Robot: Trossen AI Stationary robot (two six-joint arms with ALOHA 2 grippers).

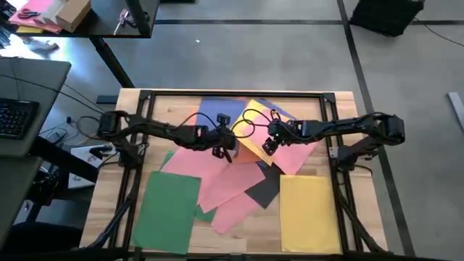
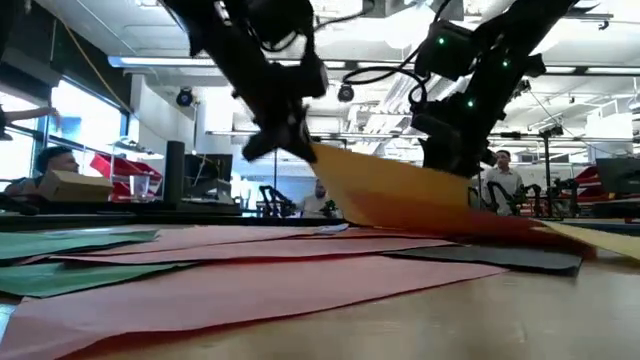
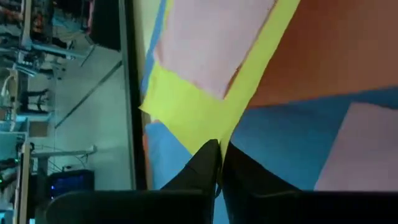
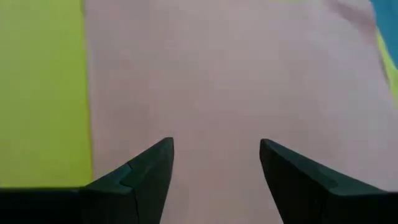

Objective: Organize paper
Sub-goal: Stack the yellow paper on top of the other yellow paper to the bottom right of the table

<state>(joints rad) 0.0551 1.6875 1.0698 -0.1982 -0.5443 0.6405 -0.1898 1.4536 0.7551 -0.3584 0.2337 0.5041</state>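
Wooden table (image 1: 109, 185) carries scattered thin, floppy paper, where the left gripper (image 3: 219, 163) pinches a yellow sheet (image 3: 186, 112) by its corner at 9 o'clock, while the right gripper (image 4: 216, 163) hovers open over a pink sheet (image 4: 236, 74).

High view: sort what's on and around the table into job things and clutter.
Job:
- yellow sheet
- green sheet
- pink sheets
- dark grey sheet
- blue sheet
- lifted yellow sheet, pinched by the left pincer
- right pincer, open above a pink sheet

Clutter:
- keyboard
- cardboard box
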